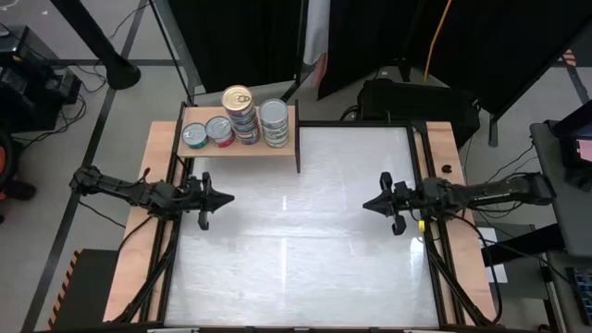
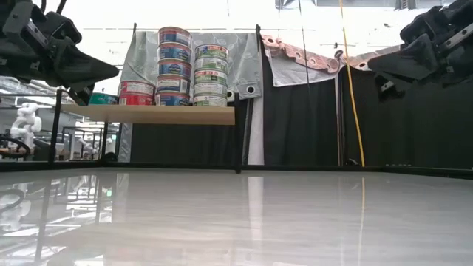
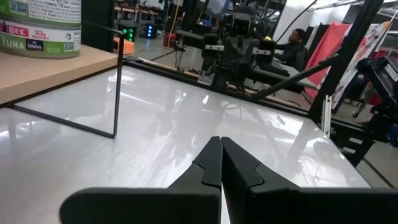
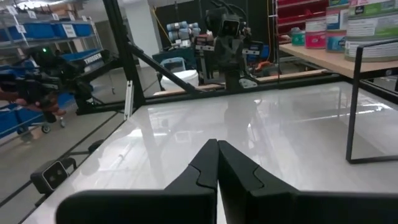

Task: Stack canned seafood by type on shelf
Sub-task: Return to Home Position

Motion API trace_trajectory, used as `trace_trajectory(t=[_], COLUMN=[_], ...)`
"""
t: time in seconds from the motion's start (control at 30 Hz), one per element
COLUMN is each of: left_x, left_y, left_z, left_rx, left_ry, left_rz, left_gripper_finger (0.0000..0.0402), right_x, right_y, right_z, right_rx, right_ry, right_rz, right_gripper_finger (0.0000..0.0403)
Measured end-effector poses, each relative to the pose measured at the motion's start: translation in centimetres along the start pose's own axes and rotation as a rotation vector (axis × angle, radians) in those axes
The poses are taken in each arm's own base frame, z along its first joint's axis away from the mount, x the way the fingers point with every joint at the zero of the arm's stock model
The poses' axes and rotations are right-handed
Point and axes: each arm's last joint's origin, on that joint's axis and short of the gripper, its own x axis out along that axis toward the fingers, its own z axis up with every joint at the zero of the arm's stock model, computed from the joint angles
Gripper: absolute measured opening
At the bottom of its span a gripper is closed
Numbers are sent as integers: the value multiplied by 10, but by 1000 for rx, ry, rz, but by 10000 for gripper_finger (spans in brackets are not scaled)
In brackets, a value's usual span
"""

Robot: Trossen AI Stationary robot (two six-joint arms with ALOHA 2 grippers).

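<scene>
Left end effector (image 1: 228, 196) and right end effector (image 1: 367, 205), closed empty, well clear of shelf (image 1: 242, 151).

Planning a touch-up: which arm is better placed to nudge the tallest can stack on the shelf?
Likely left. The left gripper sits in front of the shelf, near the tallest stack; the right gripper is across the table. Both are shut, empty.

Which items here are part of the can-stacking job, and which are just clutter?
Job:
- canned seafood, stacked on the shelf
- left end effector, shut and clear of the cans
- right end effector, shut and clear of the cans

Lying about:
- grey tarp
- black curtain
- black box behind the table
</scene>
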Motion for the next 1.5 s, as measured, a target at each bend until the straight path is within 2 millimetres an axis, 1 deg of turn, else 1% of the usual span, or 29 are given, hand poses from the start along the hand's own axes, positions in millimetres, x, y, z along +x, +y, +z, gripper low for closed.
trace_trajectory(t=[0.33,0.43,0.47,0.53,0.6,0.73,0.9,1.0,1.1,1.27,1.4,1.5], left_x=[0,0,0,0,0,0,1,1,1,1,1,0], left_y=[0,0,0,0,0,0,-1,-2,-2,-1,0,0], left_z=[-1,-1,-1,-1,-1,-1,-2,1,2,-2,0,1], left_rx=[4,9,15,31,33,26,124,162,226,203,271,279], left_ry=[3,3,3,3,2,6,30,-9,-16,30,4,-9], left_rz=[15,16,16,17,17,8,-52,-57,-54,-47,-9,9], left_gripper_finger=[0,0,0,0,0,0,5,11,13,10,3,2], right_x=[-21,-27,-29,-29,-29,-29,-29,-29,-29,-29,-29,-29], right_y=[1,1,2,2,2,2,2,2,2,2,2,2], right_z=[2,0,1,4,2,2,2,2,2,2,2,2], right_rx=[-31,-25,-27,-43,-43,-48,-70,-79,-80,-80,-86,-88], right_ry=[-31,-22,-43,-60,-35,-39,-39,-39,-39,-39,-37,-37], right_rz=[-14,-22,-24,-20,-26,-18,-17,-17,-17,-17,-17,-17], right_gripper_finger=[0,0,0,0,0,0,0,0,0,0,0,0])
